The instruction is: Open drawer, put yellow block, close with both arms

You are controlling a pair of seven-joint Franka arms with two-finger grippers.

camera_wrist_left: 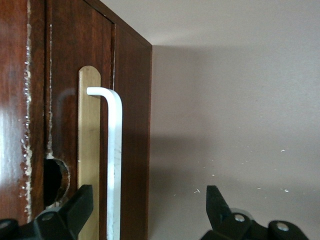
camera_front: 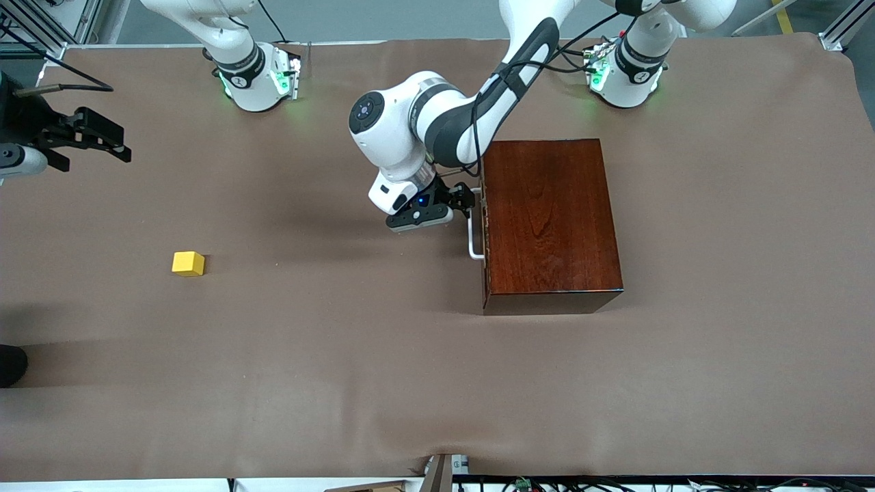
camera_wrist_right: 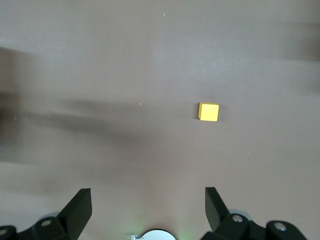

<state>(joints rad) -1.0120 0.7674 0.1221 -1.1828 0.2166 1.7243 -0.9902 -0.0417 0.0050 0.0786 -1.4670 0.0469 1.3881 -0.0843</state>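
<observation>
In the front view, the dark mahogany box [camera_front: 550, 225] sits on the brown table cover [camera_front: 383, 383] toward the left arm's end of the table, and its drawer [camera_front: 485, 236] is shut flush, the front facing the right arm's end with the white U-shaped handle [camera_front: 473, 240] standing out from it. The left arm reaches from its base down to that drawer front, and the left gripper [camera_front: 463, 202] is right at the handle's end that lies farther from the camera. The yellow block [camera_front: 188, 263] lies on the cover well apart from the box, toward the right arm's end and slightly nearer the camera than the handle. The right gripper [camera_front: 102, 140] hangs above the table's edge at the right arm's end, holding nothing. In the left wrist view, the left gripper [camera_wrist_left: 150, 205] has its fingers spread wide, one black fingertip [camera_wrist_left: 80, 202] against the drawer front beside a pale wooden strip, the other out over the cover; the white handle runs between them, not yet clamped. In the right wrist view, the right gripper [camera_wrist_right: 148, 205] is fully spread and empty above the bare cover, and the yellow block [camera_wrist_right: 208, 111] rests on the cover well clear of both fingertips.
</observation>
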